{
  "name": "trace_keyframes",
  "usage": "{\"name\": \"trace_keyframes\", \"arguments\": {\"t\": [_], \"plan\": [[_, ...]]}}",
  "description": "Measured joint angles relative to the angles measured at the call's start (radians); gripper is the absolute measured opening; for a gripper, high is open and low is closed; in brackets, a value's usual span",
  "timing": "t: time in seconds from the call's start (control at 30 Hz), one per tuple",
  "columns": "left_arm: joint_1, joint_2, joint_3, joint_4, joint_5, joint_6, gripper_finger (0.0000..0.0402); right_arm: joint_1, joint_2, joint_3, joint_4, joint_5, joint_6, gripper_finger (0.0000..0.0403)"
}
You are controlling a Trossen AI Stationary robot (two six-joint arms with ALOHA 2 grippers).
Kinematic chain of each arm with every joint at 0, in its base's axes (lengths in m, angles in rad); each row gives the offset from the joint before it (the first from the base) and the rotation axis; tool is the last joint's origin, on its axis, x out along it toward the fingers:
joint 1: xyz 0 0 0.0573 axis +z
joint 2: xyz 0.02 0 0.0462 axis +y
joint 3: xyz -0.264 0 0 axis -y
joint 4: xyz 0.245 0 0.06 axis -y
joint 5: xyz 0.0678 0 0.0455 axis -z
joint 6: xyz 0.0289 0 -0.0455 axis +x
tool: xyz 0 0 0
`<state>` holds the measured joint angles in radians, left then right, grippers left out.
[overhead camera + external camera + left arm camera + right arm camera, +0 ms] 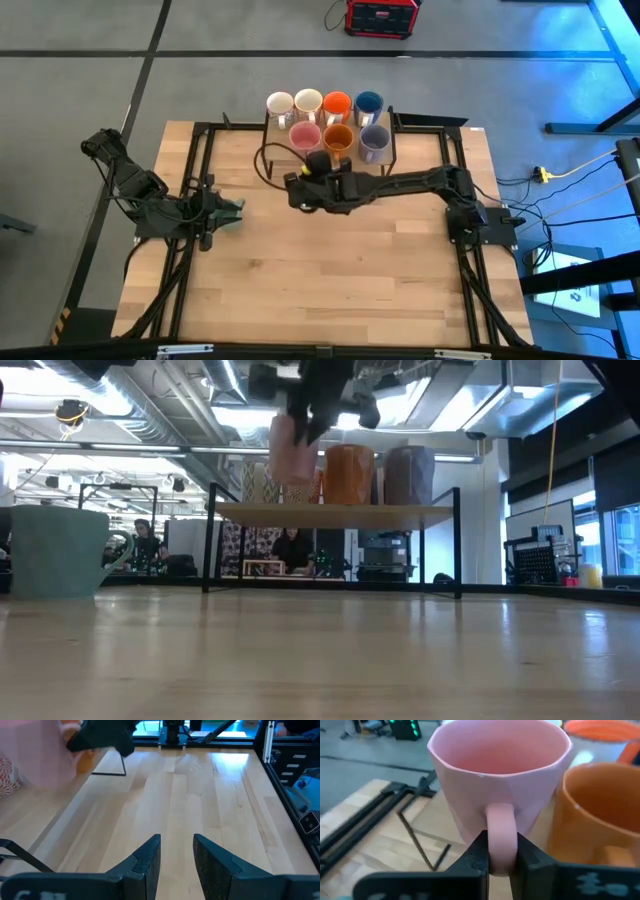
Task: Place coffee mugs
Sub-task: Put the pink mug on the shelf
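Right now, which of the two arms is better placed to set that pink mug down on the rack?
The right. Its gripper already pinches the handle of the pink ceramic mug at the black-framed wooden rack, beside the amber orange mug. The left gripper rests far off.

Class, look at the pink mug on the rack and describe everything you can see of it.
The pink mug is glossy, ceramic-looking, faintly faceted, with one loop handle and an empty inside. It is upright, mouth up, at the rack's front left, beside the amber mug. The right end effector is shut on its handle. Whether its base touches the shelf cannot be told.
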<state>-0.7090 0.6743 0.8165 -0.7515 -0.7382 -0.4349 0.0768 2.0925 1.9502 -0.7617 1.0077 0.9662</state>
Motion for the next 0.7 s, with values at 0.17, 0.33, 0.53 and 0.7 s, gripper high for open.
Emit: {"name": "trace_keyframes", "arguments": {"t": [0.17,0.33,0.53,0.7], "plan": [[0.0,0.0,0.0,0.0,-0.004,0.0,0.011,-0.032,0.023,-0.001,0.017,-0.025,0.025,0.0023],[0.0,0.0,0.0,-0.002,-0.004,0.0,0.011,-0.058,0.054,-0.002,0.017,-0.031,0.034,0.0024],[0.0,0.0,0.0,-0.005,-0.004,0.001,0.011,-0.065,0.082,0.0,0.015,-0.025,0.077,0.0025],[0.0,0.0,0.0,-0.005,-0.005,0.001,0.011,-0.064,0.089,0.001,-0.022,-0.004,0.146,0.0025]]}}
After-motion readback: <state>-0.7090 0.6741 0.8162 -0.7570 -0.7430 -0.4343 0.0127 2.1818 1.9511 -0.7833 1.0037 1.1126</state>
